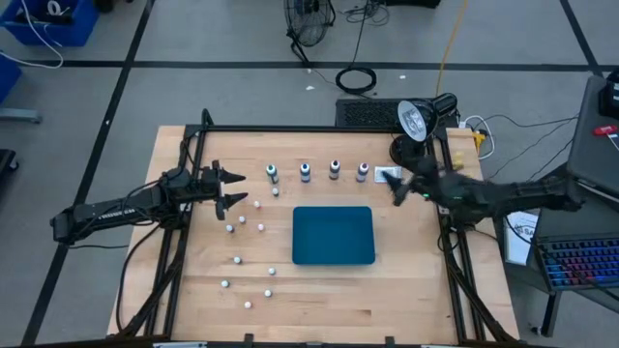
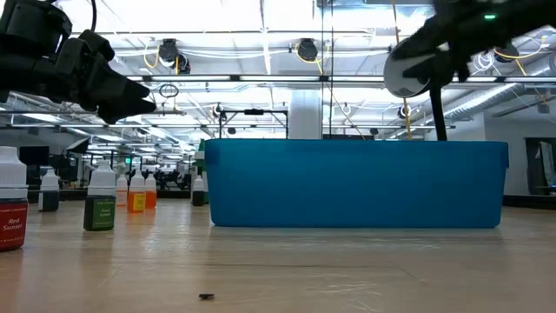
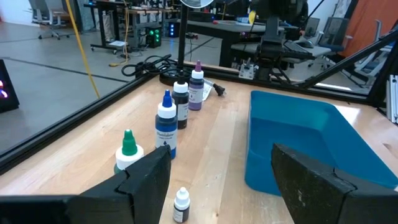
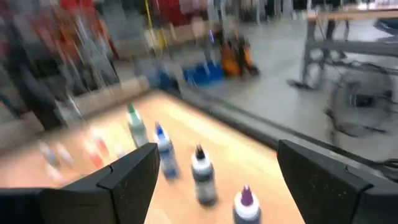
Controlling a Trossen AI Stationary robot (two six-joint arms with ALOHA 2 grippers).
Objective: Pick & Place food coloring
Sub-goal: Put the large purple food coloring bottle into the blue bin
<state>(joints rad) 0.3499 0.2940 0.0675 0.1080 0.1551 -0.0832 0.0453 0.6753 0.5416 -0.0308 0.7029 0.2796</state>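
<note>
1. The left gripper [image 1: 235, 189] hung over the left part of the pale wooden counter [image 1: 406, 280], its fingers [image 3: 146, 180] spread apart and holding nothing. Several small white-capped bottles [image 1: 237, 225] stood scattered just beside and below it.
2. The food coloring, four tiny upright bottles with tinted bodies, stood in a row near the far edge of the counter: green bottle [image 1: 272, 172], blue bottle [image 1: 305, 171], dark bottle [image 1: 335, 169], purple bottle [image 1: 363, 171].
3. The shallow blue rectangular tray [image 1: 333, 235] lay in the middle, near the row but apart from it.
4. The right gripper [image 1: 398, 188] was high above the counter, still well away from the purple bottle, fingers [image 4: 134, 171] open and empty.
5. I judge the step was the approach. To do it well, this gripper should go down straight around one bottle only, low on the body, because the neighbours could easily fall.
</note>
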